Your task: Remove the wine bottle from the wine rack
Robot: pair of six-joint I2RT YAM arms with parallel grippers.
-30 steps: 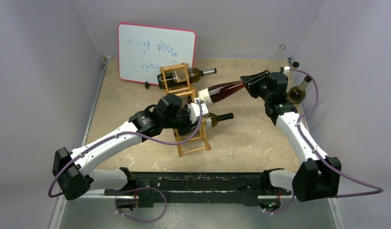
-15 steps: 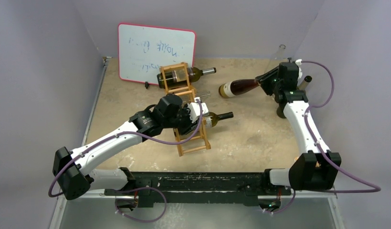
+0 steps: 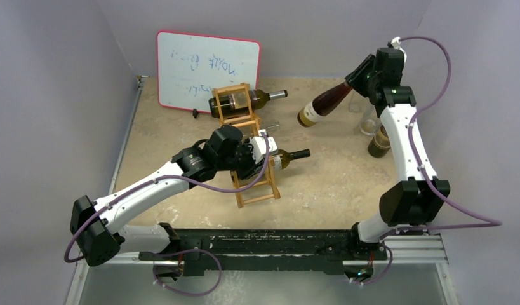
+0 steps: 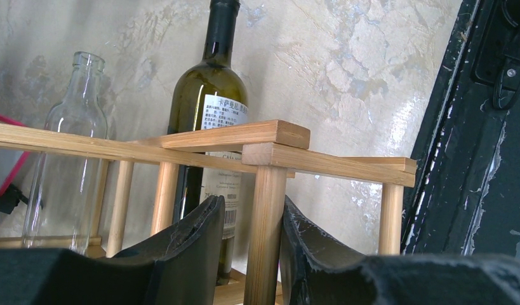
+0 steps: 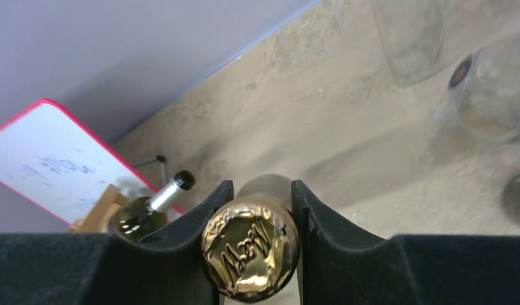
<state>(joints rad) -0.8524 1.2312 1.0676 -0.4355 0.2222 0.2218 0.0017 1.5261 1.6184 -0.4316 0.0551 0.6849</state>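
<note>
The wine bottle [image 3: 324,103], reddish-brown with a pale label, hangs in the air at the far right, base down and to the left, clear of the wine rack [image 3: 254,184]. My right gripper [image 3: 359,77] is shut on its neck. In the right wrist view the gold cap [image 5: 251,246] sits between the pads of that gripper [image 5: 262,186]. My left gripper [image 3: 256,151] is part open around an upright wooden post of the rack [image 4: 232,135]. The left wrist view shows the fingers of the left gripper [image 4: 252,202] on either side of the post.
Two green bottles [image 3: 260,98] [image 3: 287,156] and a clear one [image 4: 66,159] lie in the rack. A red-edged whiteboard [image 3: 206,70] leans at the back. Several bottles [image 3: 378,141] stand near the right wall, under the right arm. Grey walls enclose the table.
The right arm has carried the wine bottle away from the rack, up towards the back right, and tipped it neck-up. The left arm stays still at the rack.
</note>
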